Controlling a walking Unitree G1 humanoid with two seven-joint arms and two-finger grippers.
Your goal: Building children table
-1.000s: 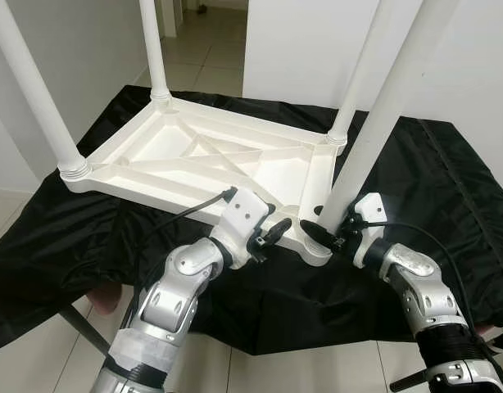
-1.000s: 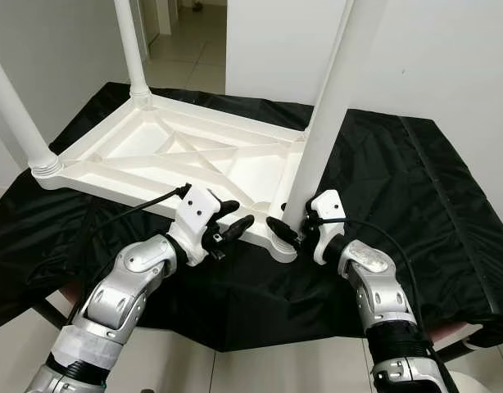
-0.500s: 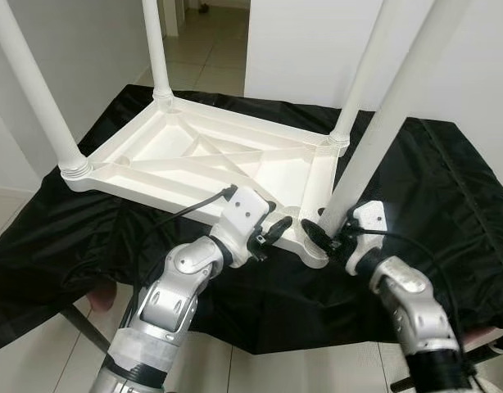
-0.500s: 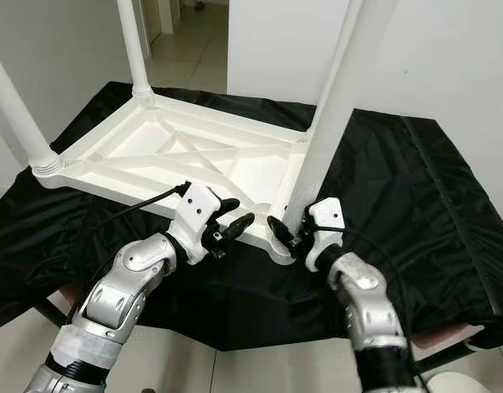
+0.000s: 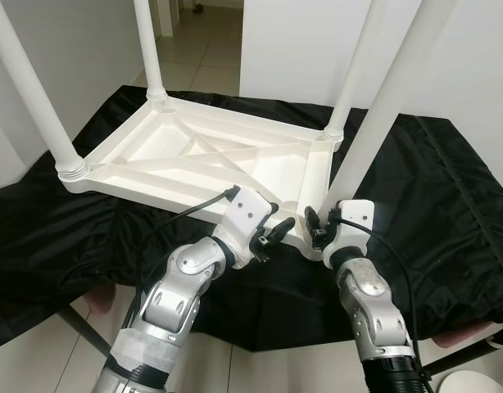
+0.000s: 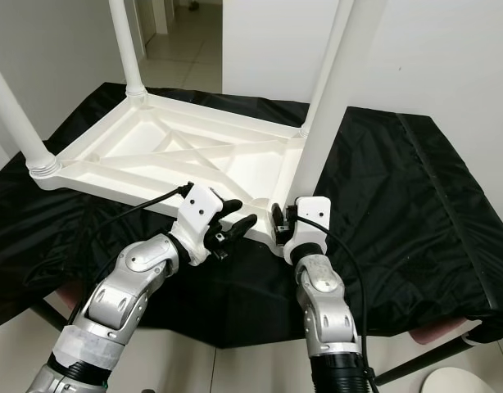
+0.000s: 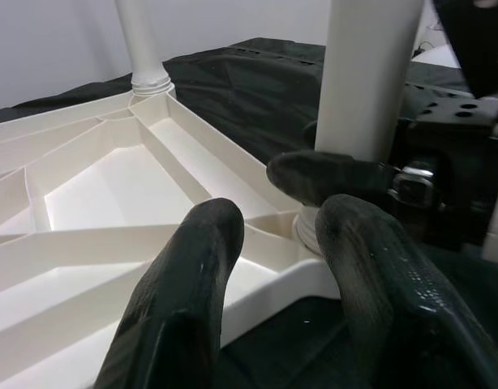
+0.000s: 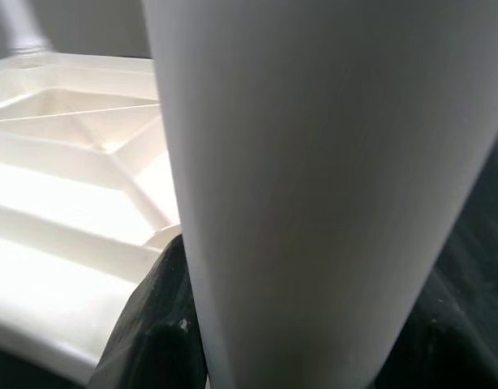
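Gripping near leg (image 5: 374, 123) base, right tool (image 5: 319, 228) (swung inward); left tool (image 5: 274, 232) unchanged.

white plastic tabletop (image 5: 194, 160), upside down: 1 | white legs standing up from its corners: 4 — far left (image 5: 149, 49), near left (image 5: 30, 86), far right (image 5: 354, 70), near right (image 5: 382, 106) | black cloth (image 5: 423, 196) beneath: 1 | robot hands: 2 — left hand (image 5: 276, 232), right hand (image 5: 314, 227)
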